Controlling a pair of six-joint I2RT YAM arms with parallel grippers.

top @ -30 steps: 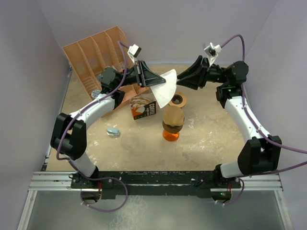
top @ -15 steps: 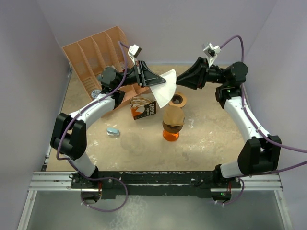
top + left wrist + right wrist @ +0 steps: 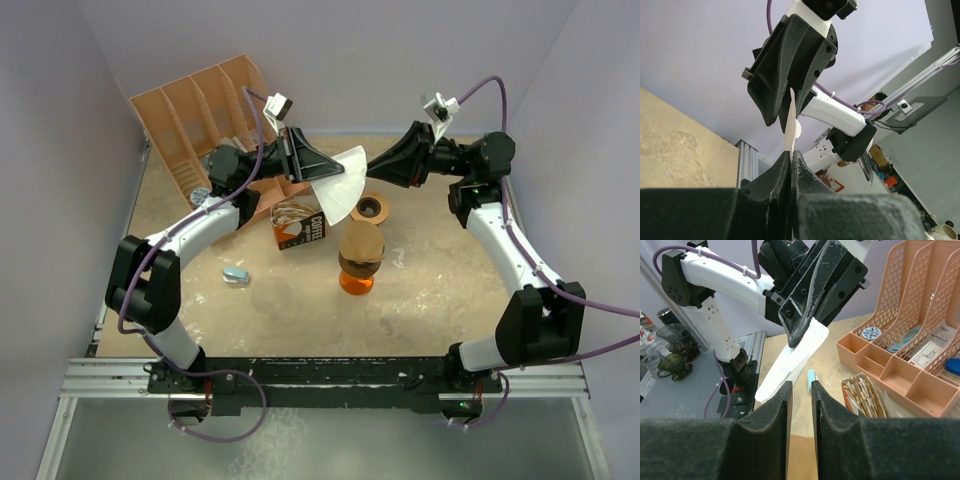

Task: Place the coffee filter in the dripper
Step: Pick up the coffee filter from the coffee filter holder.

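Where the top view cannot resolve it, the right wrist view shows my right gripper slightly parted and empty, just short of the coffee filter. My left gripper clamps that filter aloft: white, flat, fan-shaped, edge-on to its own camera.

right gripper narrower, gap nearly closed
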